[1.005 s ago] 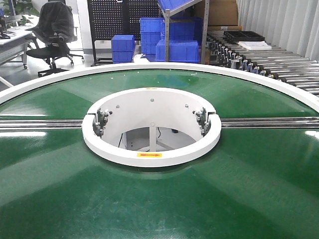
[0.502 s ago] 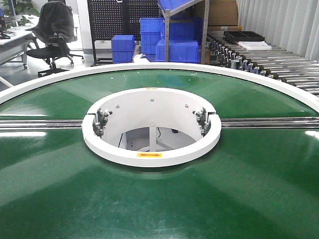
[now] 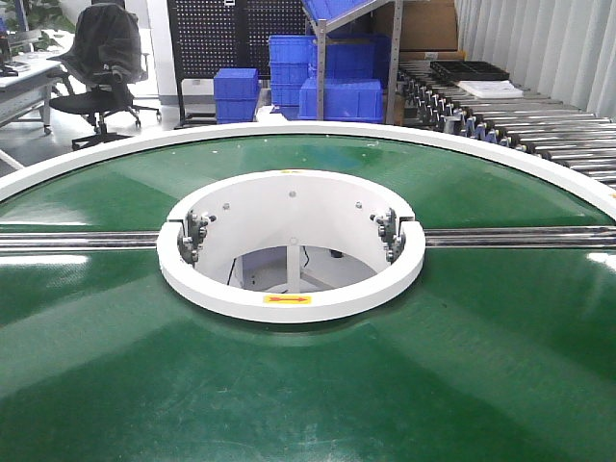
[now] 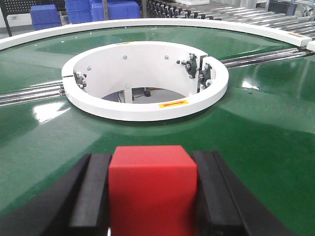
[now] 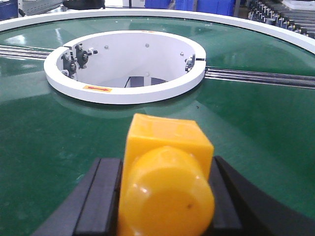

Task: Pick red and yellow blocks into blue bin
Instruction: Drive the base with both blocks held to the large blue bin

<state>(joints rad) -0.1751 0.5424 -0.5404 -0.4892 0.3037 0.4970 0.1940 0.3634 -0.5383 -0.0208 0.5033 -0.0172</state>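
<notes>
From the front camera I get only the station: the round green table (image 3: pixel 433 385), the white ring (image 3: pixel 289 308) at its centre, and steel rails (image 3: pixel 77 241) running out from the ring toward 3 and 9 o'clock. Behind the table, ribbed blue crates (image 3: pixel 342 96) are stacked at about 12 o'clock, a black chair (image 3: pixel 101 58) stands near 10, and a roller conveyor (image 3: pixel 539 125) runs off toward 2. A yellow sticker with a red arrow (image 3: pixel 287 299) sits on the ring's near edge at 6 o'clock.

Both blocks show only on the wrist cameras. On the left wrist feed, the left gripper (image 4: pixel 152 160) is clamped on the red cube (image 4: pixel 152 189). Its black pads (image 4: pixel 93 191) press the cube's two side faces at 6 o'clock in the picture. The ring lies well beyond it toward 12. The cube is above the green surface, but I cannot tell how high.

On the right wrist feed, the right gripper (image 5: pixel 165 162) is closed around the yellow brick (image 5: pixel 165 147), also at 6 o'clock. The brick is turned so that a round stud (image 5: pixel 167 199) faces the lens (I can make out only one from here). The ring sits toward 11 o'clock in this picture, with a rail leaving it toward 3.
</notes>
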